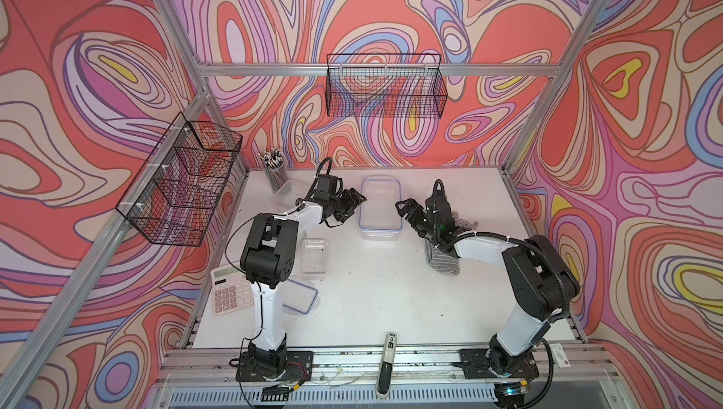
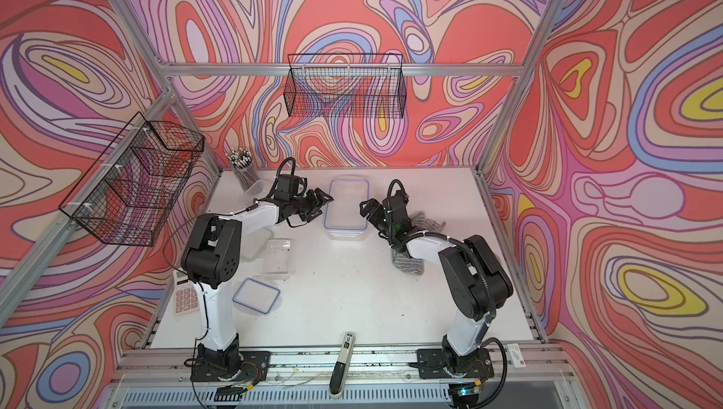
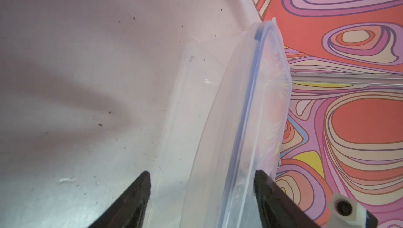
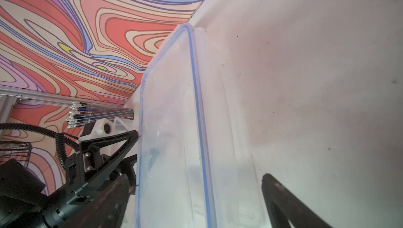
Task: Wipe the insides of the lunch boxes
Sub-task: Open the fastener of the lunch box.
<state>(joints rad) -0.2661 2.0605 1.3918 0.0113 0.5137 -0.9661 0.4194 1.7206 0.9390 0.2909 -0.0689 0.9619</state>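
Locate the large clear rectangular plastic lunch box, blue-rimmed lid on, at mid-table rear. The left gripper and right gripper flank it, jaws apart, clamping nothing. The grey striped cloth lies unheld. Treat wiping this box as outstanding.

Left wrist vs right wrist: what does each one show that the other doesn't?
Only left wrist: the white housing across the large lunch box, on the right arm's side. Only right wrist: the left arm, the pen cup, a wire basket. Both: that lidded box, the table, each one's own gripper with fingers either side of the box's edge.
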